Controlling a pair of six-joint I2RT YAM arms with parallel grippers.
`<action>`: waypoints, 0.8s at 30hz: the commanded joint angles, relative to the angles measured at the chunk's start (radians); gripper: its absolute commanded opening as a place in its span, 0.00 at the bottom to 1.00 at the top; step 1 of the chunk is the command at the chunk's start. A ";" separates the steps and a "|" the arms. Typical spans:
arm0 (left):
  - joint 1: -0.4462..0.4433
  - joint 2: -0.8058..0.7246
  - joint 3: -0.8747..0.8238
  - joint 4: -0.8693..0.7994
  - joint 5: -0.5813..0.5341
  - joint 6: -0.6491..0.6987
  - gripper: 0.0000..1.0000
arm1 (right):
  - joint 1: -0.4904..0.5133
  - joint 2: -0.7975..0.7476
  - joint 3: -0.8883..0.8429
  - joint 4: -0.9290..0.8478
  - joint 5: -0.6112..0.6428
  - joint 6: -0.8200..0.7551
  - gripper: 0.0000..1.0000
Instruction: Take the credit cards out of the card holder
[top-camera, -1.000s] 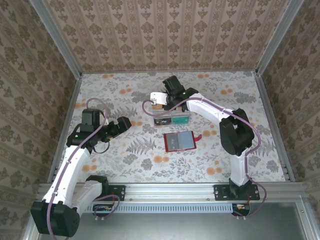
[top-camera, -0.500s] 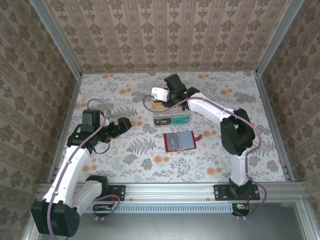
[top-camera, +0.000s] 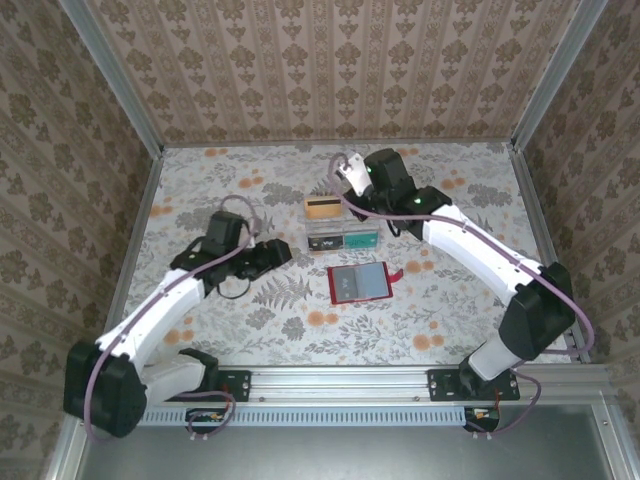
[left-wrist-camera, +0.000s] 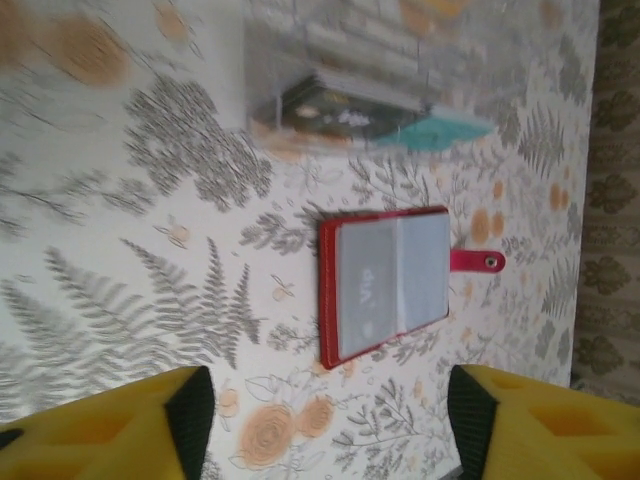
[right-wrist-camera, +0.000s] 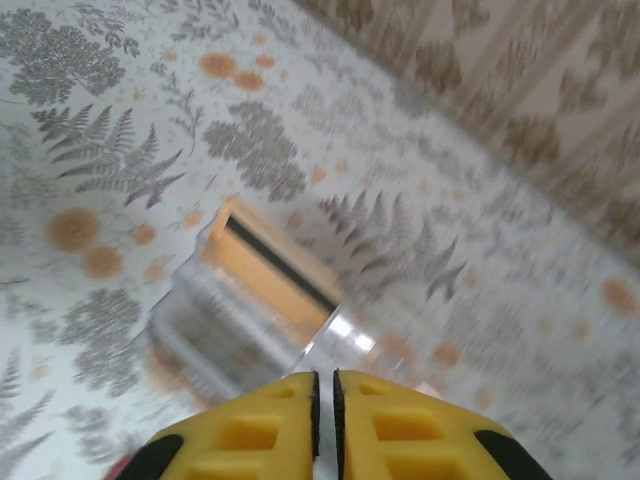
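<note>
The card holder (top-camera: 358, 283) (left-wrist-camera: 390, 285) lies open on the table, red-rimmed with a grey-blue inside, its tab (left-wrist-camera: 478, 261) pointing right. One of the credit cards (top-camera: 322, 208) (right-wrist-camera: 270, 275), tan with a dark stripe, rests in the far compartment of a clear tray. My left gripper (top-camera: 278, 252) (left-wrist-camera: 328, 405) hovers left of the holder, open and holding nothing. Above the tray's far side, my right gripper (top-camera: 352, 175) (right-wrist-camera: 324, 378) is shut with nothing between its fingers.
The clear plastic tray (top-camera: 342, 238) (left-wrist-camera: 350, 90) stands just beyond the card holder, with teal and dark items in its near compartments. Patterned walls and a metal frame enclose the floral table (top-camera: 450, 320).
My right gripper has pulled up and to the right, away from the tray, and shut; the tan card stays in the tray. My left arm has swung right towards the card holder, its jaws narrower.
</note>
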 joint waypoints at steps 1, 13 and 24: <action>-0.084 0.075 0.024 0.101 -0.048 -0.059 0.60 | -0.004 -0.067 -0.136 -0.111 -0.028 0.313 0.10; -0.280 0.347 0.077 0.246 -0.098 -0.133 0.18 | -0.019 -0.177 -0.553 -0.006 -0.116 0.662 0.11; -0.350 0.529 0.137 0.320 -0.107 -0.151 0.05 | -0.090 -0.044 -0.586 0.035 -0.169 0.668 0.10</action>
